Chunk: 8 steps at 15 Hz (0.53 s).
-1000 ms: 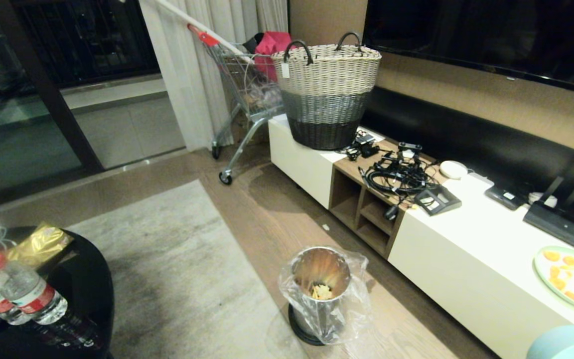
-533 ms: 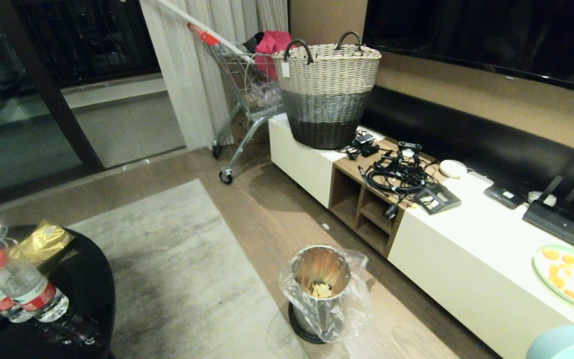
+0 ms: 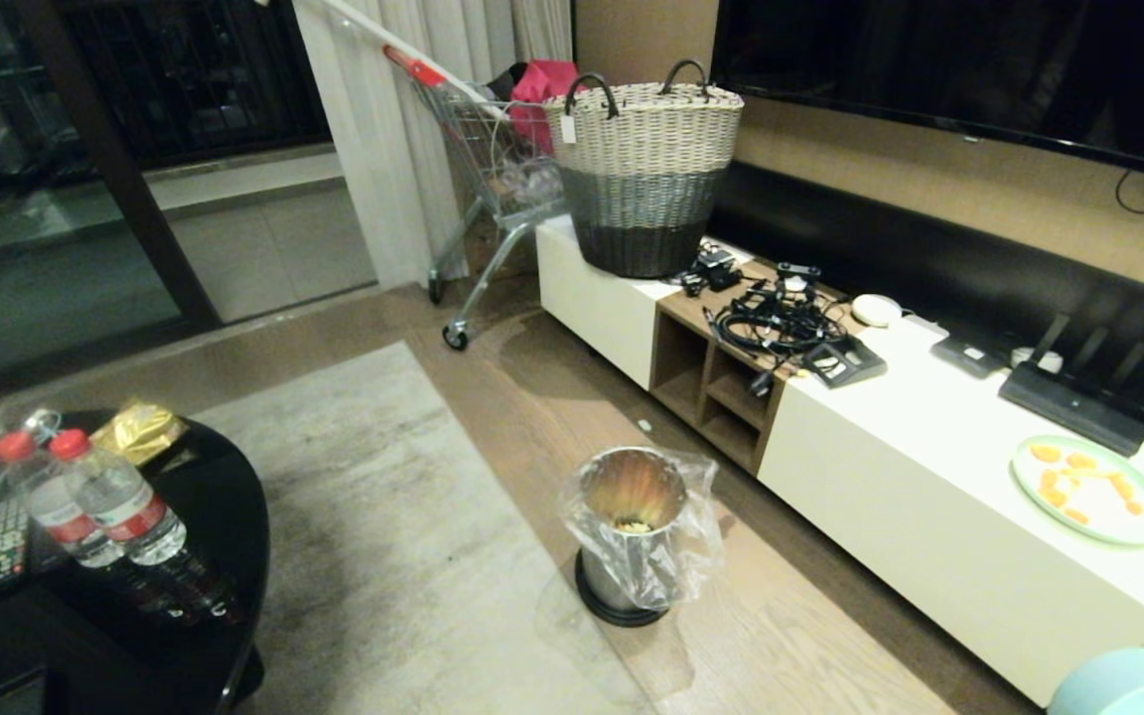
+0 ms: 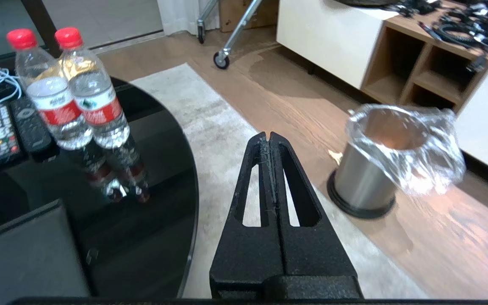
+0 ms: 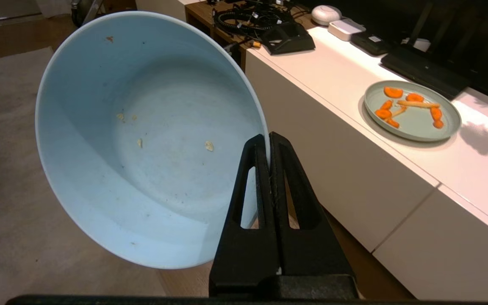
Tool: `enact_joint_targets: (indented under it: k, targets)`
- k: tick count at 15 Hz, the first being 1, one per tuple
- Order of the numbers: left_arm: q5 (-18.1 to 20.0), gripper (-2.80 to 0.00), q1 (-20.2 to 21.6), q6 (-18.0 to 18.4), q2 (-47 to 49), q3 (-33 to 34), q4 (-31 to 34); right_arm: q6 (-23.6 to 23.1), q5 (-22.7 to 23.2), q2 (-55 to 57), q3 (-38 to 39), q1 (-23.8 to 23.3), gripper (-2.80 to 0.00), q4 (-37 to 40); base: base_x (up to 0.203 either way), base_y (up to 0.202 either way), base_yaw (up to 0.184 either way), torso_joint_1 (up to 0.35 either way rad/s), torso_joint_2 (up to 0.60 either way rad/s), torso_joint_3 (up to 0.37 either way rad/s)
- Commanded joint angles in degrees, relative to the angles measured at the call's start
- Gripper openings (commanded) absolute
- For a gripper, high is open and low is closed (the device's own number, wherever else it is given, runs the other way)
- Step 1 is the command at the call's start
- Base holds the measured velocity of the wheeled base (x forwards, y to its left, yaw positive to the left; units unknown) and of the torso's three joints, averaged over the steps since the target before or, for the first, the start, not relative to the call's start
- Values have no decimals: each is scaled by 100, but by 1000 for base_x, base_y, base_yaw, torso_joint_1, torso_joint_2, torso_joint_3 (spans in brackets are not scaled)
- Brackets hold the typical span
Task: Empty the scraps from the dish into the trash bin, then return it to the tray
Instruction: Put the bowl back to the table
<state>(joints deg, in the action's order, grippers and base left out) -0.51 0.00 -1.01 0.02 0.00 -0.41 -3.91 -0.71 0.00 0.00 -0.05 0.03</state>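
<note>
The dish, a pale-blue bowl, hangs tilted on its side in the right wrist view, and my right gripper is shut on its rim. Only a few pale crumbs of the scraps cling inside it. In the head view the dish peeks in at the bottom right corner. The trash bin, shiny metal with a clear bag, stands on the wooden floor ahead, with yellowish scraps at its bottom. My left gripper is shut and empty, with the trash bin beyond it. The tray is on the black table at the lower left.
A long white cabinet runs along the right, carrying a green plate of orange pieces, cables and a wicker basket. A black round table with two water bottles stands at the left. A grey rug lies between.
The whole head view has shifted: the bin, cabinet and plate sit farther off and the black table shows more. That is the camera moving; both arms have moved with it.
</note>
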Motion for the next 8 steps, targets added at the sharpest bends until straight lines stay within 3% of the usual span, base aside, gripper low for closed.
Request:
enact_joint_targets:
  k: [1, 3, 8]
  targets:
    - [-2, -280, 0, 5, -2, 0, -2, -4, 0, 0, 0, -3, -280, -3, -180, 0, -2, 6, 6, 6]
    - [-2, -280, 0, 5, -2, 0, -2, -4, 0, 7, 0, 0, -280, -3, -120, 0, -5, 0, 3, 5]
    - [-2, -280, 0, 5, -2, 0, -2, -4, 0, 6, 0, -1, -280, 6, 0, 0, 0, 0, 0, 0]
